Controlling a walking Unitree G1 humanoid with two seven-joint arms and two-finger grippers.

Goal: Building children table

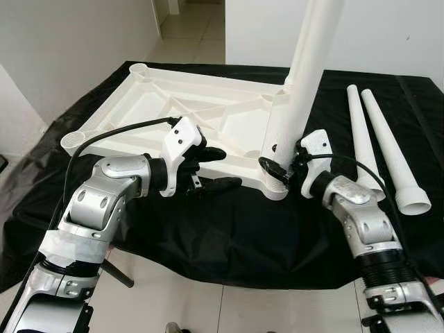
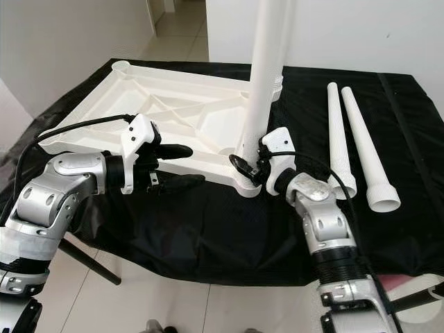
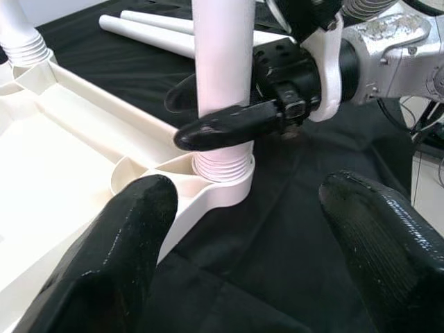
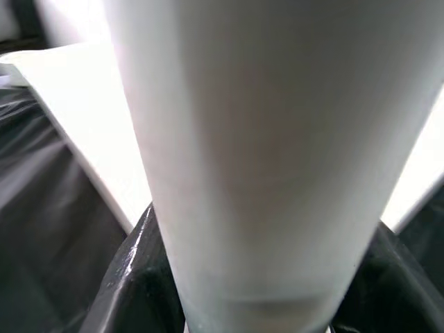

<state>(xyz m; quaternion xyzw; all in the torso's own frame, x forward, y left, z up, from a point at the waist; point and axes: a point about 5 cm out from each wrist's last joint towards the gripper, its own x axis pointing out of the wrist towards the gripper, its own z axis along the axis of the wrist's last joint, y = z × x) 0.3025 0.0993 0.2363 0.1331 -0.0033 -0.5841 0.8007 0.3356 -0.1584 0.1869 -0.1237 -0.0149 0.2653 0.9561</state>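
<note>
Keeping the leg [image 1: 305, 76] upright mattered: right gripper [image 1: 281, 165] jaws pinched it at the socket [image 3: 218, 182]; left gripper [image 1: 214, 168] jaws stood spread.

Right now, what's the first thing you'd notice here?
A tall white plastic table leg stands upright in the near corner socket of the upside-down white plastic tabletop on the black cloth. The right gripper is clamped around its base, while the left gripper hovers open beside it.

One tabletop [image 1: 173, 104], two standing legs [image 1: 305, 76], two loose legs [image 1: 378, 139].
</note>
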